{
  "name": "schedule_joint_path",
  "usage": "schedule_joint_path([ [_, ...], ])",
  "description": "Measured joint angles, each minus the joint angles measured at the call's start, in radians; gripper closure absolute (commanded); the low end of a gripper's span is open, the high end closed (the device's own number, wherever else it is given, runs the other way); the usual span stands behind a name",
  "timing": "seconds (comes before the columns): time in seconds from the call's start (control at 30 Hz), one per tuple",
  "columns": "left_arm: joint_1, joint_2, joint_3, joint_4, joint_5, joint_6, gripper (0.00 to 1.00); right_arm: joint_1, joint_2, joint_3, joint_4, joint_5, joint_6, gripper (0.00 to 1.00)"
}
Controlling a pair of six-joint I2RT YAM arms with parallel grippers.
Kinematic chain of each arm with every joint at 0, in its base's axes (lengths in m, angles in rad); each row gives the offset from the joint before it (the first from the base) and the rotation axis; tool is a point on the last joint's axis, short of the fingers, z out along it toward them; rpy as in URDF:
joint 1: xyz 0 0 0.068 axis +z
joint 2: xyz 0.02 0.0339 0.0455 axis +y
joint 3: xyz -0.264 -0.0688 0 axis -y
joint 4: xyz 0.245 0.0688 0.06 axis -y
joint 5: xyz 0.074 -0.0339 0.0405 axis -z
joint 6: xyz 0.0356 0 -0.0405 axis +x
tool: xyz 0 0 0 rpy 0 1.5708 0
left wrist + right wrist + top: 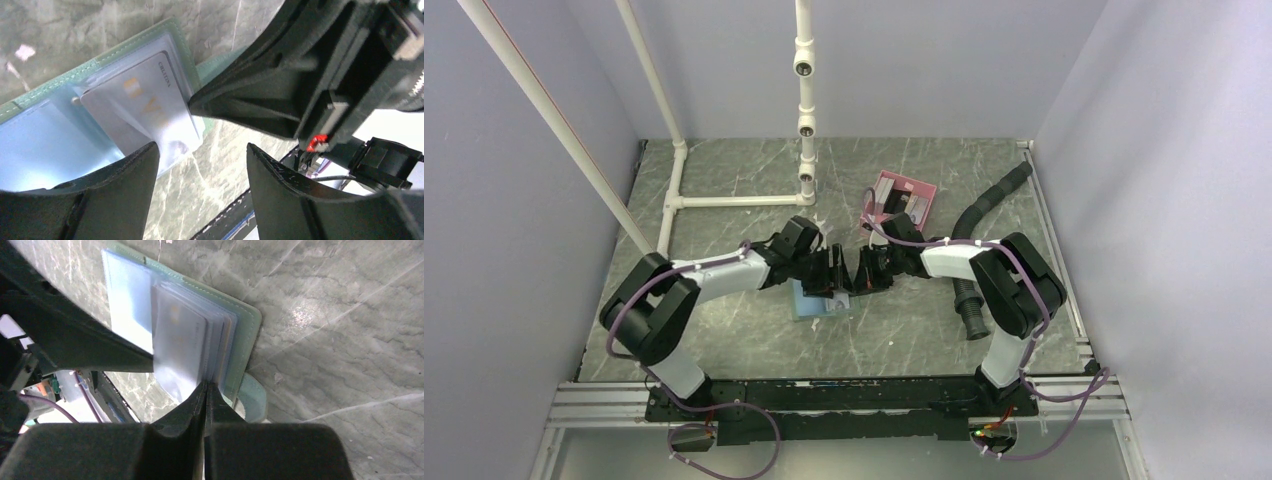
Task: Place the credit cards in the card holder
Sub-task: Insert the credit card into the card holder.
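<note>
The card holder (822, 300) meets our right gripper (205, 390), whose fingers are clenched together, tip against a silver credit card (145, 110) on its light-blue sleeves. Our left gripper (201, 147) is spread wide above. The holder lies open mid-table (924, 330).

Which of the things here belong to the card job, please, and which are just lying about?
Belongs to the job: card holder, credit card in its sleeve, further cards in the pink tray.
Just lying about: black hose, white pipe frame.
</note>
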Motion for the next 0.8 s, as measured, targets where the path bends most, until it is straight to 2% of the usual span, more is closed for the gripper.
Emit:
schedule_joint_path([
  [0.13,0.017,-0.092,-0.042,-0.031,-0.008,0.004,0.28,0.008,-0.006,0.0,-0.006,0.014,-0.001,0.86],
  [0.3,0.075,-0.201,-0.096,-0.046,-0.007,0.009,0.3,0.015,-0.021,0.001,-0.021,0.027,-0.001,0.82],
  [0.43,0.103,-0.189,-0.11,-0.048,-0.004,0.008,0.3,0.015,-0.025,0.001,-0.031,0.039,-0.001,0.82],
  [0.8,0.095,-0.06,-0.119,0.014,0.039,0.005,0.33,0.015,-0.025,0.001,-0.032,0.042,0.0,0.82],
])
